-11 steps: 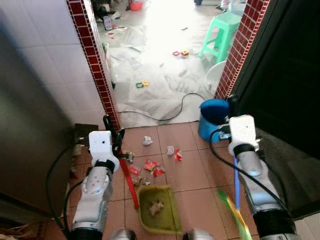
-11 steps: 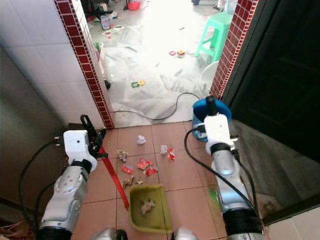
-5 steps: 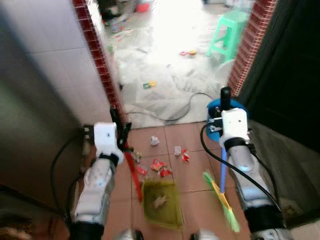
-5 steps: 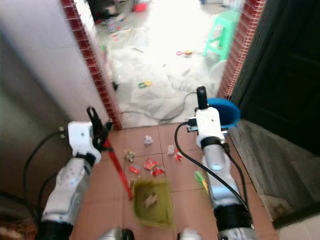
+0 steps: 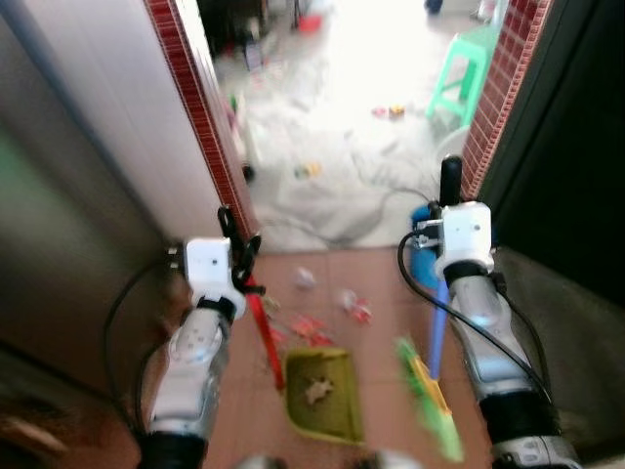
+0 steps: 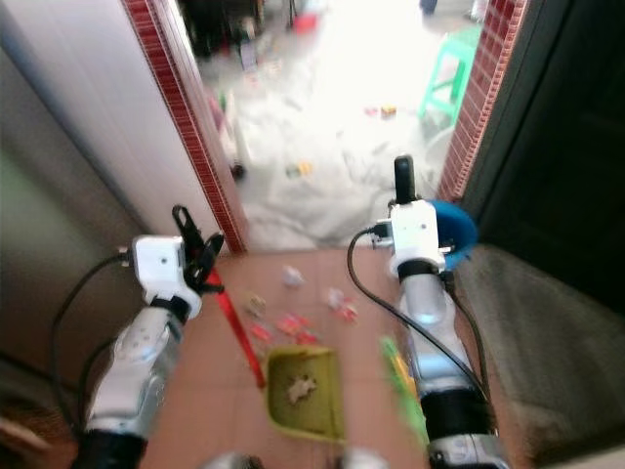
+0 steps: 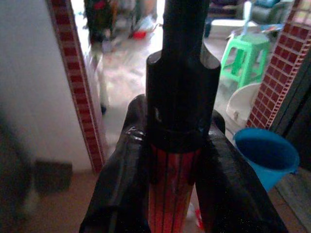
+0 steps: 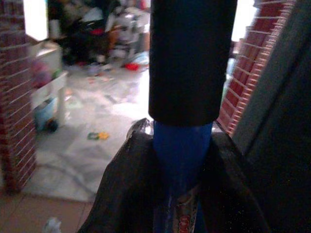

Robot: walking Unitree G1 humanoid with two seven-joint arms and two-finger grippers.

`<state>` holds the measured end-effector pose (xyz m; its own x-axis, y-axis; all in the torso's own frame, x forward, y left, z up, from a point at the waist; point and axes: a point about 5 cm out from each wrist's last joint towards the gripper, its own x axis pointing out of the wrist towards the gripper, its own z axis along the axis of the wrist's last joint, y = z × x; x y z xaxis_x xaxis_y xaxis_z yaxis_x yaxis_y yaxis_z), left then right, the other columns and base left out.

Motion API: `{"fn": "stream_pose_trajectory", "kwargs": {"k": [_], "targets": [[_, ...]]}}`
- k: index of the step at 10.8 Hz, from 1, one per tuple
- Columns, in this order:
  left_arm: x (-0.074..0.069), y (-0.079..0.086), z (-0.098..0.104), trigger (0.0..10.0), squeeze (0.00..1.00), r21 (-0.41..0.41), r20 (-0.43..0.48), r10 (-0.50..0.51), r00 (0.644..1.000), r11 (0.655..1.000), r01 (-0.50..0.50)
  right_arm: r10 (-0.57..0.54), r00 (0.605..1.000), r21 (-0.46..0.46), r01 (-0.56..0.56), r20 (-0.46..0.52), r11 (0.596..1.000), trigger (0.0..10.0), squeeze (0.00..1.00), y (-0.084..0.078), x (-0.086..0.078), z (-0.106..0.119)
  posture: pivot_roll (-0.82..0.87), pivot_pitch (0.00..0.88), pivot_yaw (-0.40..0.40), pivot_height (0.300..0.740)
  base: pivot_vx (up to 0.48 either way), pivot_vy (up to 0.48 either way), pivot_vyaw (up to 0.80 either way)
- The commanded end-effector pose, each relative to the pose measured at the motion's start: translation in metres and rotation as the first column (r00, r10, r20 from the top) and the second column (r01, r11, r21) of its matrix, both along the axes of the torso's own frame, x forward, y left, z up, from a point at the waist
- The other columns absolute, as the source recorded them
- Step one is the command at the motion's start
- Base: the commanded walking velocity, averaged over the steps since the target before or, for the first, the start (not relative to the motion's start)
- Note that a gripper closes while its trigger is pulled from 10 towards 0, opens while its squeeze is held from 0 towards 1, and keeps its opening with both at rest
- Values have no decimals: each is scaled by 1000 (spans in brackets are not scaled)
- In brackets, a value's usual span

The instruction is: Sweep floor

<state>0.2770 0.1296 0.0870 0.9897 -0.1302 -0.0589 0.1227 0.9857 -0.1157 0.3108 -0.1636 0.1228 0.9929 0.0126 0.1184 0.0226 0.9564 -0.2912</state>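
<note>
My left gripper (image 7: 177, 170) clamps the red-handled green plastic dustpan (image 5: 320, 393); my right gripper (image 8: 180, 184) grips the blue-handled green broom (image 5: 432, 405). Open tiled floor (image 5: 376, 337) lies between the brick doorposts (image 5: 200, 107).

no readable text anywhere, small printed label on blue broom handle (image 8: 181, 221) too blurred to read

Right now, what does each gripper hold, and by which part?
Left gripper: dustpan, by its red handle. Right gripper: broom, by its blue handle near the top.
</note>
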Motion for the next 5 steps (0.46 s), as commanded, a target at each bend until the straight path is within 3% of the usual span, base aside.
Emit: {"fn": "stream_pose_trajectory", "kwargs": {"k": [1, 3, 5], "targets": [[5, 2, 14, 10000, 0, -12, 61, 13, 998, 1000, -12, 10, 1000, -39, -10, 9, 999, 10000, 0, -2, 2, 3, -142, 0, 66, 740, 0, 0, 0], [6, 0, 14, 10000, 0, -11, 69, 16, 997, 1000, -15, 27, 1000, -78, -27, 1, 997, 10000, 0, -3, 2, 5, -147, 0, -10, 740, 0, 0, 0], [14, -2, 18, 10000, 0, 16, 99, 19, 995, 1000, -21, 109, 994, -158, -111, -24, 981, 10000, 0, 6, 5, 9, -149, 0, -87, 740, 0, 0, 0]]}}
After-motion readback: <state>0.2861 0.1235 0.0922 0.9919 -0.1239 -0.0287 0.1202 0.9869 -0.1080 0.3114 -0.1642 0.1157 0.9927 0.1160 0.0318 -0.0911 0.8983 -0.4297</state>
